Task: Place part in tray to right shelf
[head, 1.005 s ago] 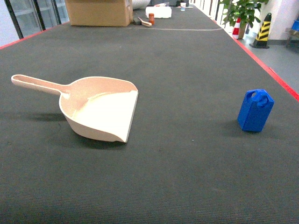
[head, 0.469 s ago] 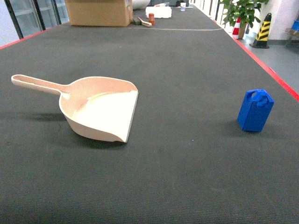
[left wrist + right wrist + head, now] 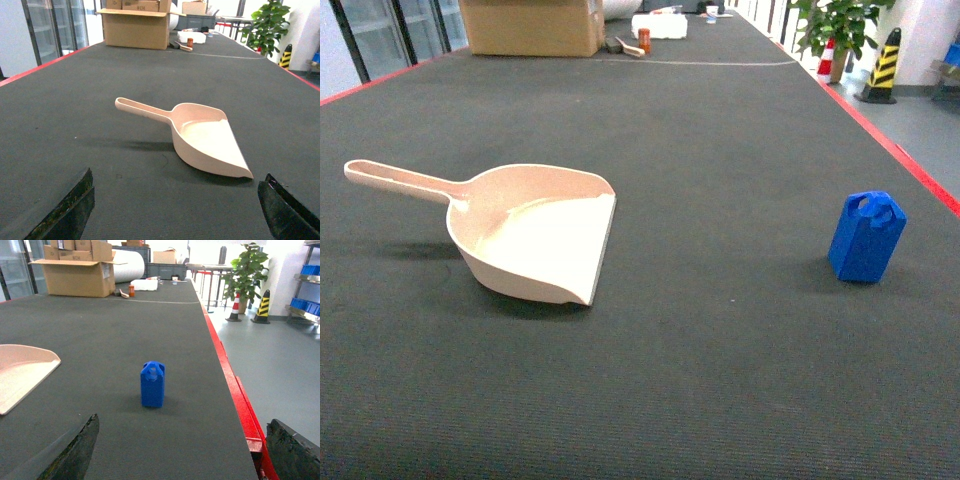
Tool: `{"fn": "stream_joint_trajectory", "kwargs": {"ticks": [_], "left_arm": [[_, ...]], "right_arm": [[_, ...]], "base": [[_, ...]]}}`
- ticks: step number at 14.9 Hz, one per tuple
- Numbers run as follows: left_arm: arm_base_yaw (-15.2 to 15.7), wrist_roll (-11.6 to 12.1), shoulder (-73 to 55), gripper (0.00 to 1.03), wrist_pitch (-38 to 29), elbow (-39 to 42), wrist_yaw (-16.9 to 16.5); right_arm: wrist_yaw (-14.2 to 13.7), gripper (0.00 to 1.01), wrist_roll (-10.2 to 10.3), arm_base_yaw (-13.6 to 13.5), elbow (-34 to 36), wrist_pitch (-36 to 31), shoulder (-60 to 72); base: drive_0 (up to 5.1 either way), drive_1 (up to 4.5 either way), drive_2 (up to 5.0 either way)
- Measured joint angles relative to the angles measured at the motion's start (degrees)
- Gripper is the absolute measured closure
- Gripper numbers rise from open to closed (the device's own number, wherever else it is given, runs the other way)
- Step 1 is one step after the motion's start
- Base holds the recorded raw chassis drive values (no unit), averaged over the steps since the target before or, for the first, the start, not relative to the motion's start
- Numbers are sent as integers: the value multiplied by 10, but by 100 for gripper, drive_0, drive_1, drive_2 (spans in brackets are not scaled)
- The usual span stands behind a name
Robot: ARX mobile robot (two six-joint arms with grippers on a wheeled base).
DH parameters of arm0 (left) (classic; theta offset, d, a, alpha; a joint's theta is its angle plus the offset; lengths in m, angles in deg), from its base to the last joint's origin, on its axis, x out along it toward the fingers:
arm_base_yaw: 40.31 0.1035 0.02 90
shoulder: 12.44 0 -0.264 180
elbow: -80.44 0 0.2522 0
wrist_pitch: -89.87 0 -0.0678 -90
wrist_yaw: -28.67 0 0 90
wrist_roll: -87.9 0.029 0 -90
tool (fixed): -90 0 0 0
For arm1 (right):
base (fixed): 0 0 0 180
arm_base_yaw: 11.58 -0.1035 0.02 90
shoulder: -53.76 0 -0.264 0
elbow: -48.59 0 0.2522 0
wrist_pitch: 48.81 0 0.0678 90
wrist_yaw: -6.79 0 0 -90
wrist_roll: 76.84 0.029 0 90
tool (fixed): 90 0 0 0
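Nothing has moved: the part [image 3: 866,237] stands near the desk's right edge, apart from the tray [image 3: 535,235]. Both end effectors seem wide, empty; grasping hasn't begun.

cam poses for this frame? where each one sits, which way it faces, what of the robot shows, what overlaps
Head: on the robot, slanting down along the dark table; tray left, part right; no robot body shows.
Left wrist: low over the table, facing forward at the tray; both black fingertips of the open left gripper at the bottom corners.
Right wrist: low, facing forward at the upright part; open right gripper likewise.
Shared: the tray appears in all three (lip only on right wrist); the cardboard box too.
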Motion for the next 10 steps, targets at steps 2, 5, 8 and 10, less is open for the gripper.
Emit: {"fn": "stream_joint_trajectory", "kwargs": {"ticks": [2,5,8,10], "left_arm": [[0,0,0,5,0,0,0],[0,0,0,5,0,0,0],[0,0,0,5,0,0,0],[0,0,0,5,0,0,0]], "right_arm": [[0,3,0,0,0,0,0],[0,3,0,0,0,0,0],[0,3,0,0,0,0,0],[0,3,0,0,0,0,0]], "base": [[0,0,0],[0,0,0],[0,0,0],[0,0,0]]}}
